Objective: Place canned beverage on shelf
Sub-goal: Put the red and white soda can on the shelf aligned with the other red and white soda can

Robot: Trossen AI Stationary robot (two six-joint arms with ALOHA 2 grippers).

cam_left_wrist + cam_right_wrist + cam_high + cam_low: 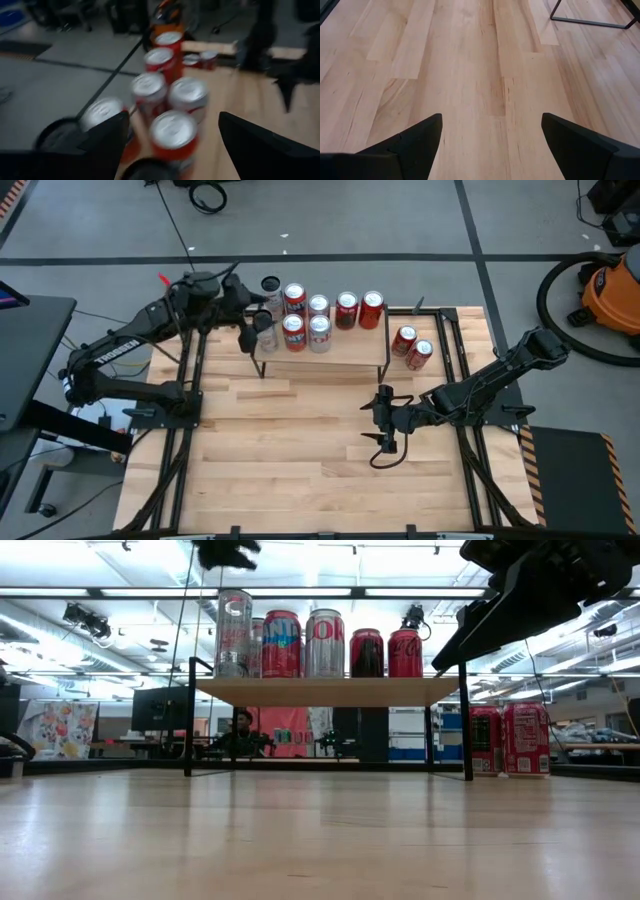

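Observation:
The shelf (350, 350) is a low light-wood board on thin black legs at the far middle of the table; it also shows in the low view (330, 690). Several red and silver cans (320, 315) stand upright on it. My left gripper (256, 330) is open above the shelf's left end, over a silver can (233, 632); in the left wrist view (170, 145) the can tops show between and beyond its fingers. My right gripper (385, 425) is open and empty over bare tabletop (490, 140), on the near side of the shelf's right end.
Two red cans (411, 347) stand on the table just right of the shelf, also seen in the low view (510, 740). An orange vacuum (610, 290) sits on the floor past the table's right edge. Bare wood lies across the table's near half.

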